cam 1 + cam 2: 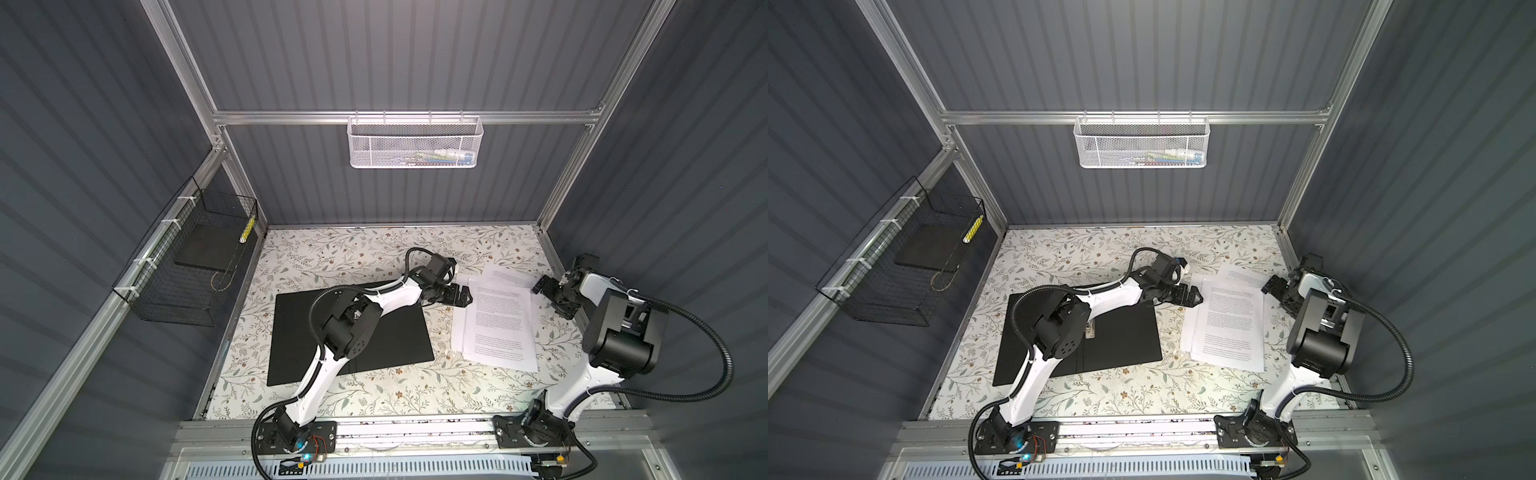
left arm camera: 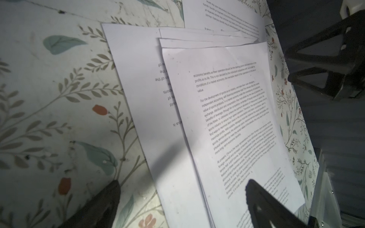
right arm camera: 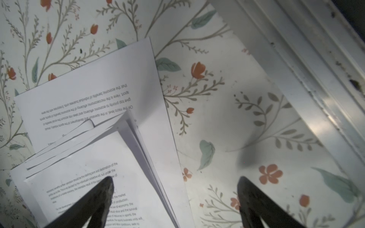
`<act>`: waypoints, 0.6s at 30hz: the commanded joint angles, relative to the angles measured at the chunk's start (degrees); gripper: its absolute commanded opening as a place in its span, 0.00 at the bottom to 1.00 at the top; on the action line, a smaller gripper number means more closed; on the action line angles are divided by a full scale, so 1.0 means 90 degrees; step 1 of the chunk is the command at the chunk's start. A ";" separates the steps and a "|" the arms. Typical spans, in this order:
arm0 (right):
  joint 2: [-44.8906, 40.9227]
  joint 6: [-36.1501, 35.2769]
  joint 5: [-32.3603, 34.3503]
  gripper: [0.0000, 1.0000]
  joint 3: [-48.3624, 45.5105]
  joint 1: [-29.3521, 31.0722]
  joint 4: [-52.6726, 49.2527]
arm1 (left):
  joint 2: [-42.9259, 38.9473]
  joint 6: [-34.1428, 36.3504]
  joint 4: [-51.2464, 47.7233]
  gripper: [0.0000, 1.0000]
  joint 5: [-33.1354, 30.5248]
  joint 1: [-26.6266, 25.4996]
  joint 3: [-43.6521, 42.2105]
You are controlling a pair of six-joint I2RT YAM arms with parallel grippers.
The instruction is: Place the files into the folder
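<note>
So: fanned white printed paper sheets [image 1: 498, 328] lie between left gripper [image 1: 464, 298] and right gripper [image 1: 552, 297], both wide open, straddling opposite edges.

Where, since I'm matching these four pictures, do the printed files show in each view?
Top view: the files lie right of centre, beside the folder.
Top view: the files again lie right of centre.
Left wrist: the files fan across the picture's middle.
Right wrist: the files cover nearly half the picture.
Shared landmark: the floral table cover, seen in all four.
</note>
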 commanded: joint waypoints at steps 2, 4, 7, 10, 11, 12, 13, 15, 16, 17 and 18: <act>0.0423 -0.0080 -0.0506 0.95 0.0250 -0.0014 -0.0310 | 0.0179 -0.0140 -0.0053 0.99 0.0232 -0.0104 -0.0131; 0.0518 -0.0069 -0.0550 0.95 0.0286 -0.0014 -0.0327 | 0.0210 -0.0132 -0.0087 0.99 0.0227 -0.0102 -0.0131; 0.0562 -0.0086 -0.0646 0.93 0.0325 -0.0004 -0.0381 | 0.0284 -0.0083 -0.0095 0.99 0.0317 -0.0100 -0.0104; 0.0566 -0.0080 -0.0643 0.93 0.0358 0.0025 -0.0466 | 0.0384 -0.0081 -0.0013 0.99 0.0401 -0.0099 -0.0087; 0.0553 -0.0052 -0.0700 0.93 0.0320 0.0043 -0.0433 | 0.0400 -0.0097 0.0023 0.99 0.0439 -0.0098 -0.0096; 0.0552 -0.0031 -0.0758 0.93 0.0270 0.0070 -0.0406 | 0.0428 -0.0109 0.0071 0.99 0.0470 -0.0100 -0.0116; 0.0506 -0.0011 -0.0721 0.93 0.0242 0.0101 -0.0415 | 0.0434 -0.0129 0.0132 0.99 0.0503 -0.0105 -0.0147; 0.0415 0.0006 -0.0758 0.93 0.0147 0.0139 -0.0362 | 0.0458 -0.0168 0.0246 1.00 0.0514 -0.0102 -0.0212; 0.0342 0.0027 -0.1005 0.93 0.0070 0.0147 -0.0333 | 0.0473 -0.0179 0.0277 1.00 0.0552 -0.0098 -0.0235; 0.0268 0.0069 -0.1066 0.93 -0.0012 0.0152 -0.0282 | 0.0496 -0.0189 0.0297 0.99 0.0576 -0.0101 -0.0243; 0.0194 0.0094 -0.1110 0.92 -0.0100 0.0160 -0.0233 | 0.0512 -0.0199 0.0316 0.99 0.0593 -0.0110 -0.0242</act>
